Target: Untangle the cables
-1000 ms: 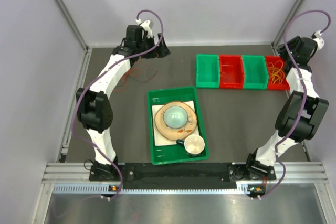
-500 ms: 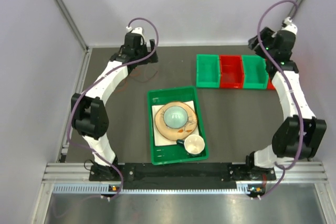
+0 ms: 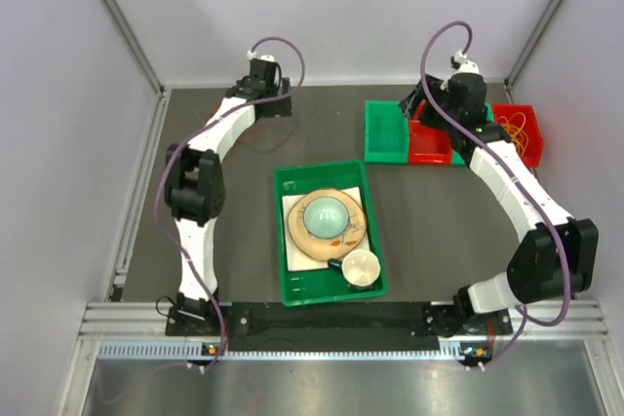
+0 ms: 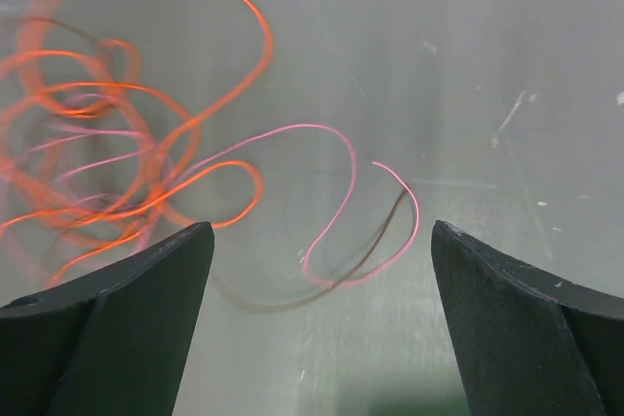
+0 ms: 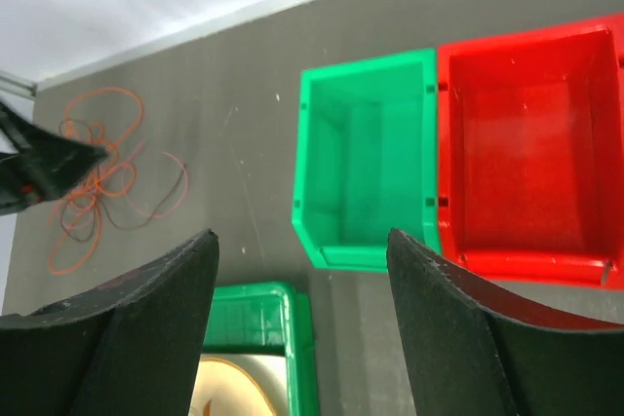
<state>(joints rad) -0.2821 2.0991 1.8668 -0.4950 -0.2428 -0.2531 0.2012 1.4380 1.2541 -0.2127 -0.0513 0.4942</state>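
Note:
A tangle of thin orange, pink and brown cables (image 4: 117,143) lies on the dark table. It fills the upper left of the left wrist view, with a pink and brown loop (image 4: 361,221) trailing to the right. My left gripper (image 4: 320,231) is open and empty just above the table, and this loop lies between its fingers. In the top view the left gripper (image 3: 276,107) is at the back left, next to the cables (image 3: 252,139). My right gripper (image 3: 414,109) is open and empty over the bins. In its wrist view (image 5: 300,241) the cables (image 5: 97,172) lie far left.
A row of green (image 3: 387,132) and red (image 3: 426,143) bins stands at the back right. The far red bin (image 3: 517,129) holds yellow loops. A green tray (image 3: 283,241) with a plate, a bowl and a cup sits mid-table. Walls close the back and sides.
My right arm has swung left from the far right corner to above the green and red bins. My left gripper has shifted slightly left at the back, and its elbow has moved.

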